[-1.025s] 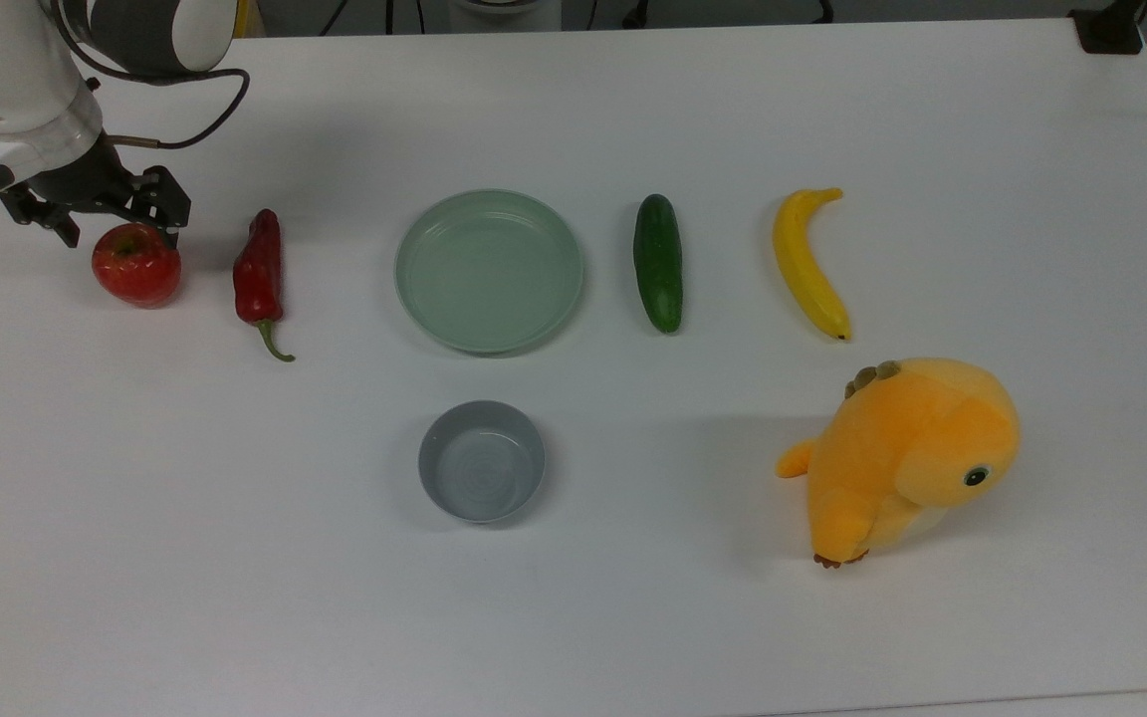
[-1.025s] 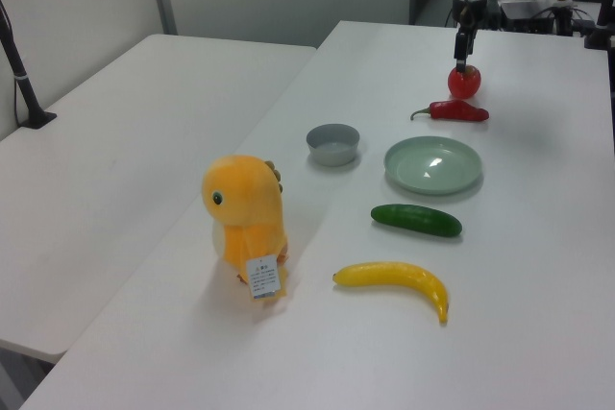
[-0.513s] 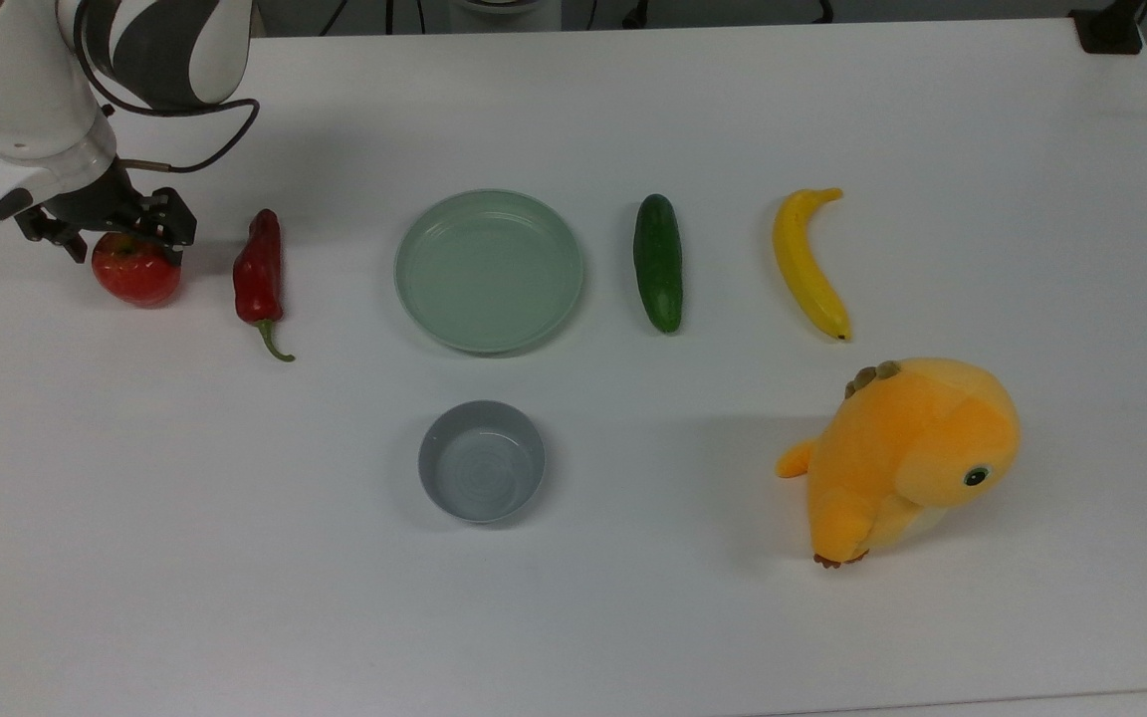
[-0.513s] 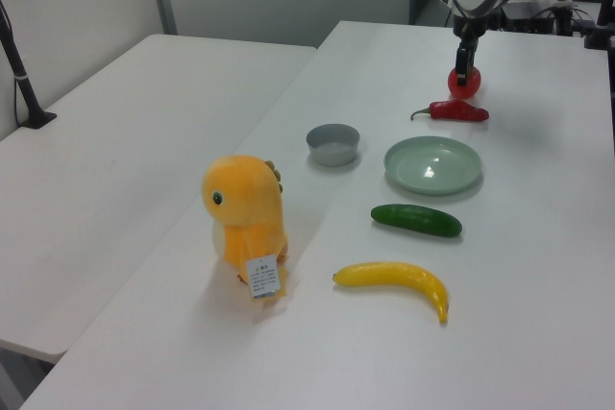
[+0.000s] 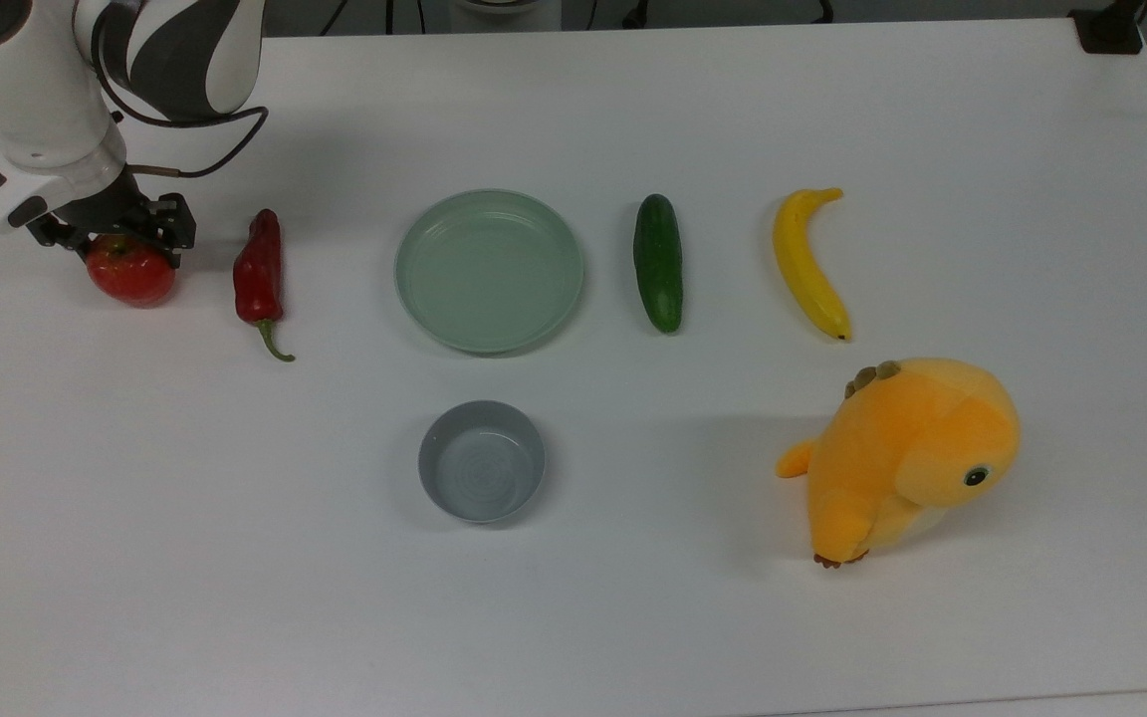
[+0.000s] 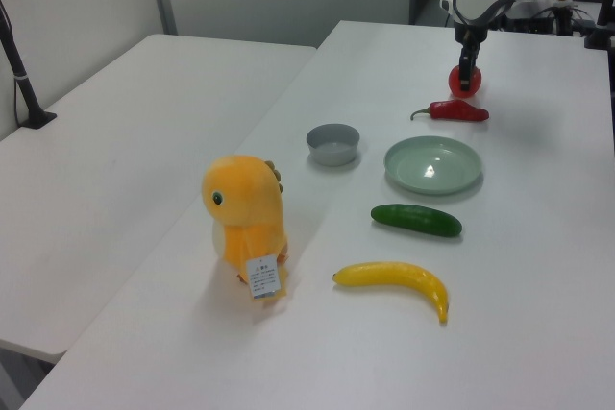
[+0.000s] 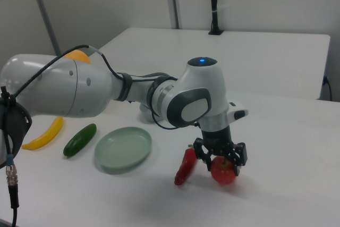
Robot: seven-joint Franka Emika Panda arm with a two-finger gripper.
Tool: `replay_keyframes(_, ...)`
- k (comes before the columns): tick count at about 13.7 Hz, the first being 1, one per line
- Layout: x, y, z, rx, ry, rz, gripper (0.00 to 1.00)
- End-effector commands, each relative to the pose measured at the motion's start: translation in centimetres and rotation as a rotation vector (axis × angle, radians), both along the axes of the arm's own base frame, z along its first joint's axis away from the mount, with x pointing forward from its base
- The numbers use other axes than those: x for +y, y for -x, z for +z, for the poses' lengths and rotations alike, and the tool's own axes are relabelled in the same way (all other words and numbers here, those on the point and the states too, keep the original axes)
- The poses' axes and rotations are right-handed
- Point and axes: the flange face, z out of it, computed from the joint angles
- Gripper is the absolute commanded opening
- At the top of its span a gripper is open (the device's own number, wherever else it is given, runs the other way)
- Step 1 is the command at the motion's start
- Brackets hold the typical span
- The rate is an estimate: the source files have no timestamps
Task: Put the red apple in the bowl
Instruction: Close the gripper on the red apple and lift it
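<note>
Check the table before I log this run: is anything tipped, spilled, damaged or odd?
Nothing stands out. The bowl sits upright and empty, the red apple rests on the table under the gripper, and nothing looks spilled or damaged.

White desk (image 5: pixel 633 617). Glossy red apple (image 5: pixel 130 277), dark red chilli (image 5: pixel 260 267) with green stem, pale green plate (image 5: pixel 414 269), grey bowl (image 5: pixel 431 448), dark green cucumber (image 5: pixel 658 262), yellow banana (image 5: pixel 807 264), orange plush toy (image 5: pixel 907 453), black gripper (image 5: pixel 114 231) on a white-and-grey arm (image 5: pixel 36 80).
</note>
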Motion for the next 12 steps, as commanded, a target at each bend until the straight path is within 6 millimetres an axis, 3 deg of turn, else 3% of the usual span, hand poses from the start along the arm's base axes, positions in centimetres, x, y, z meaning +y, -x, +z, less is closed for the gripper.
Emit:
replay_keyframes(1,0.3,0.5,0.3,-0.002,0.009,0.032,0.02)
replay_keyframes(3,0.2,0.5,1.4,-0.015,0.009,0.017,0.02)
replay_keyframes(7,1.0,1.0,6.0,-0.042,-0.007,0.021,0.02)
replay_keyframes(9,2.2,1.0,8.6,-0.072,-0.010,0.032,0.02)
replay_keyframes(12,5.8,1.4,13.0,-0.051,-0.049,0.066,0.03)
